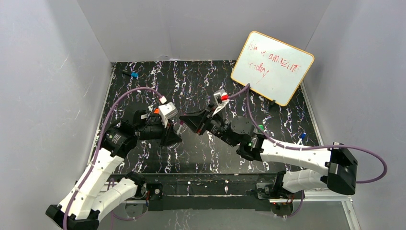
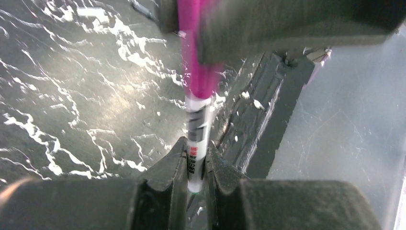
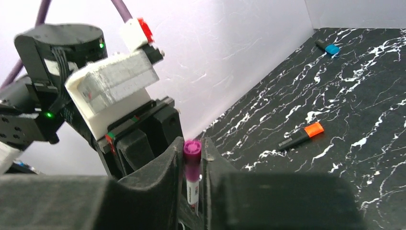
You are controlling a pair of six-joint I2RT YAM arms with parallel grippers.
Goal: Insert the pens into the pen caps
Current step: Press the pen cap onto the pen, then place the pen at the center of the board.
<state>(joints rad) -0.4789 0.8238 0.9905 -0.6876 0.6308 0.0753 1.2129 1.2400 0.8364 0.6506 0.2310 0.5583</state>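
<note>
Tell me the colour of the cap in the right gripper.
Magenta cap, clearest in right wrist view.

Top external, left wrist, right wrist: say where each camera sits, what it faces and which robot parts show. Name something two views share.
Top external: overhead, behind the robot, looking down at the table; left arm and right arm show.
Left wrist: on the left arm, looking along the left gripper at the white pen it grips; own fingers show.
Right wrist: on the right arm, facing the left arm past the right gripper; own fingers show.
Shared: both wrist views show the purple cap in the right gripper.
</note>
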